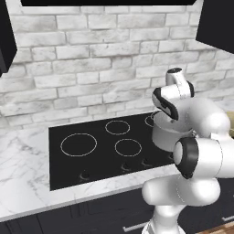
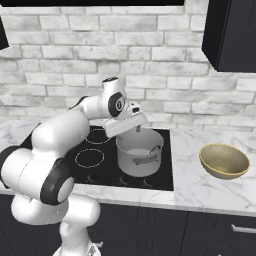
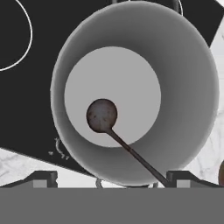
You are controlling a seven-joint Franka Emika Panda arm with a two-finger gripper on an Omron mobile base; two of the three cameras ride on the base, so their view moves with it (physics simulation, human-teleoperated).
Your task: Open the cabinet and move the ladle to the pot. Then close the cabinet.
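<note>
Item: pot (image 2: 139,156), one, silver-grey, on the black cooktop (image 1: 87,157) at its right end.

Item: ladle (image 3: 114,131), one, inside the pot; bowl on the pot floor, handle leaning up against the wall to the rim.

Item: gripper (image 2: 131,121), one, directly above the pot, jaws wide apart, holding nothing; in the hand view the right tip stands just beside the handle's top end.

Item: cabinet (image 2: 232,32), one seen above and right of the pot; whether its doors are open I cannot tell.

Item: burner rings, at least four drawn on the cooktop left of the pot.

Item: bowl (image 2: 224,160), one, yellowish, on the bench (image 2: 200,180) right of the pot.

Risks, judged: lifting away could snag the leaning handle, flicking the ladle out or shifting the pot. Swinging toward the cabinet could clip the pot rim or the bowl. A door left open leaves the task unfinished.
</note>
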